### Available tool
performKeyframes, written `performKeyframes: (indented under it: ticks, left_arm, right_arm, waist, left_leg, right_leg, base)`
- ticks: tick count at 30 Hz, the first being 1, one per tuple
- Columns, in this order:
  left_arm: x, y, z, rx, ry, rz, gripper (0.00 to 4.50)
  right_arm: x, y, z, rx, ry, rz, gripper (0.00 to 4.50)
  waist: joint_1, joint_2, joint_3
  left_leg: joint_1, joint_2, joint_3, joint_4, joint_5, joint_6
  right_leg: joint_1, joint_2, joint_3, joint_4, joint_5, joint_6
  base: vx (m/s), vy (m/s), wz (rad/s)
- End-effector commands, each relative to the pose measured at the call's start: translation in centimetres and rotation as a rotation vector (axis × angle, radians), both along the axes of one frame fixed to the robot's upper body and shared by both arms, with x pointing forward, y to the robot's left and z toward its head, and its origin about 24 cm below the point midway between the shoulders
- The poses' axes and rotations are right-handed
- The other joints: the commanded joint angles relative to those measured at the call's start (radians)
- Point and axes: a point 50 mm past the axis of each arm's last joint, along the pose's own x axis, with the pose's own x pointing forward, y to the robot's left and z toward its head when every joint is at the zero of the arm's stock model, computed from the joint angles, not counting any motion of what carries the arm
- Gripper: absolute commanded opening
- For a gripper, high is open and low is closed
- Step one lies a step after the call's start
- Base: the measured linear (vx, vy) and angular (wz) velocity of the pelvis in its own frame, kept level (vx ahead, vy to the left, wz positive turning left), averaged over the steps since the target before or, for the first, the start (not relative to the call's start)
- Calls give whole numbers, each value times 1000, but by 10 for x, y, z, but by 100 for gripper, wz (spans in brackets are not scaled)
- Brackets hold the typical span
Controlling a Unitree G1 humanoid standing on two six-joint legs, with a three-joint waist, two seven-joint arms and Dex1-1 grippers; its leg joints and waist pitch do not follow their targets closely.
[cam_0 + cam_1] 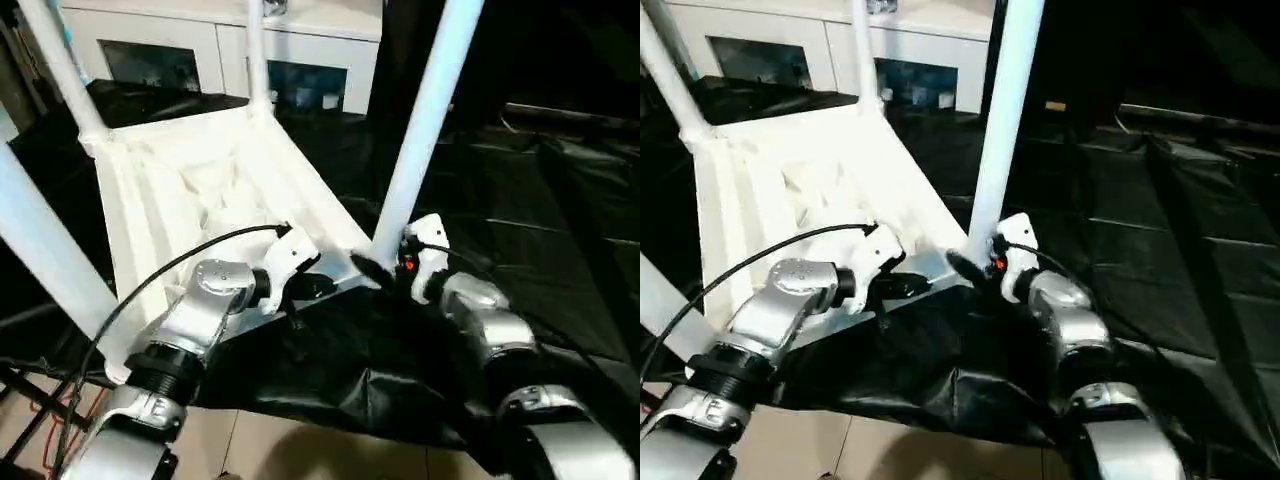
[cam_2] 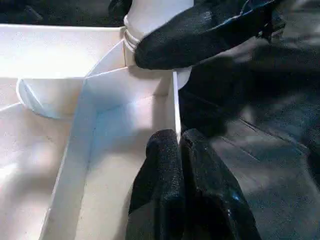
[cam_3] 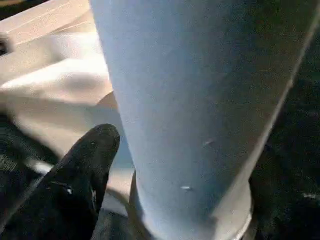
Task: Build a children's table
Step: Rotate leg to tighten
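Left wrist view, left gripper (image 2: pixel 179 150) pinching tabletop rim (image 2: pixel 175 107), right gripper (image 1: pixel 385 268) spread around leg (image 1: pixel 425 125)

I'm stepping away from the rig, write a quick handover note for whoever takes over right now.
Left gripper: shut on the rim of the upturned table top.
Right gripper: at the base of the near right leg; one finger beside it, grip unclear.
Done: four legs stand in the corner sockets.
Left: check that the near right leg is seated, release, turn the table upright.

Black sheet (image 1: pixel 560 230) spread, wrinkled, over the work surface. White cabinet (image 1: pixel 230 40) with glass-fronted compartments set behind. Pale tiled floor (image 1: pixel 270 445) seen below.
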Motion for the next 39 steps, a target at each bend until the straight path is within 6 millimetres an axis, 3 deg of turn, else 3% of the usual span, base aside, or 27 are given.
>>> performKeyframes:
  ticks: [1, 7, 12, 15, 23, 29, 31, 32, 33, 34, 35, 36, 39]
  left_arm:
    - [-8, -17, 5, -60, 1, -146, 0]
    - [-7, -4, 4, -19, 25, -182, 0]
    - [-5, 4, 3, 2, 42, -199, 0]
    - [-5, 6, 3, 7, 48, -205, 0]
    - [-5, 5, 2, 7, 49, -202, 0]
    - [0, -3, 3, -11, 16, -130, 0]
    - [0, -15, 4, -34, 2, -96, 0]
    - [0, -17, 4, -41, 2, -91, 0]
    - [0, -20, 4, -44, -1, -84, 0]
    - [0, -23, 4, -46, -6, -74, 0]
    - [1, -27, 4, -52, -13, -60, 0]
    - [1, -31, 4, -62, -16, -48, 0]
    - [-2, -41, 4, -77, -20, -46, 0]
  right_arm:
    - [-9, 12, 0, 0, 19, 183, 386]
    - [-24, 5, 3, 16, 69, 398, 386]
    - [-29, 4, 4, 32, 102, 466, 343]
    - [-30, 5, 4, 35, 110, 475, 317]
    - [-34, 7, 0, 50, 133, 476, 262]
    - [-27, 10, -8, 42, 138, 302, 256]
    - [-16, 16, -16, 25, 138, 86, 255]
    - [-15, 18, -17, 25, 143, 47, 254]
    - [-13, 20, -18, 24, 147, 12, 254]
    - [-12, 22, -19, 19, 150, -18, 254]
    - [-10, 25, -21, 12, 157, -63, 254]
    - [-9, 27, -23, 15, 170, -96, 254]
    - [-7, 36, -23, 3, 151, -136, 254]
  waist:
    - [3, 2, -59]
    - [23, 3, -60]
    - [37, 3, -58]
    - [38, 3, -59]
    - [41, 2, -60]
    - [36, 7, -55]
    - [29, 6, -53]
    - [19, 6, -51]
    - [16, 11, -52]
    - [9, 8, -52]
    - [8, 14, -52]
    - [0, 10, -52]
    - [-5, 11, -53]
  left_leg:
    - [3, 22, -5, -55, -205, 72]
    - [4, 26, -2, -51, -187, 78]
    - [8, 28, -1, -53, -200, 60]
    - [6, 27, -3, -55, -196, 46]
    - [5, 25, -2, -52, -179, 52]
    - [9, 25, -6, -59, -235, 23]
    - [9, 24, -8, -62, -264, 9]
    - [9, 21, -13, -66, -286, -16]
    - [7, 20, -17, -67, -289, -22]
    - [6, 19, -17, -68, -294, -22]
    - [9, 20, -17, -67, -301, -22]
    - [8, 19, -17, -67, -308, -17]
    - [8, 18, -15, -65, -306, -5]
  right_leg:
    - [51, -51, 36, -69, -113, -258]
    - [54, -48, 34, -62, -87, -260]
    - [48, -52, 34, -66, -142, -251]
    - [49, -52, 34, -64, -141, -243]
    - [51, -52, 34, -62, -109, -247]
    - [46, -54, 35, -73, -207, -225]
    - [44, -56, 36, -80, -267, -208]
    - [43, -58, 35, -85, -332, -188]
    - [47, -58, 33, -84, -348, -181]
    - [44, -56, 33, -89, -362, -166]
    - [41, -56, 35, -90, -357, -168]
    - [41, -52, 34, -89, -340, -173]
    - [39, -52, 35, -91, -331, -178]
  base:
    - [0, 0, 0]
    - [0, 0, 0]
    - [0, 0, 0]
    - [0, 0, 0]
    - [0, 0, 0]
    - [0, 0, 0]
    - [0, 0, 0]
    - [0, 0, 0]
    - [0, 0, 0]
    - [0, 0, 0]
    - [0, 0, 0]
    - [0, 0, 0]
    - [0, 0, 0]
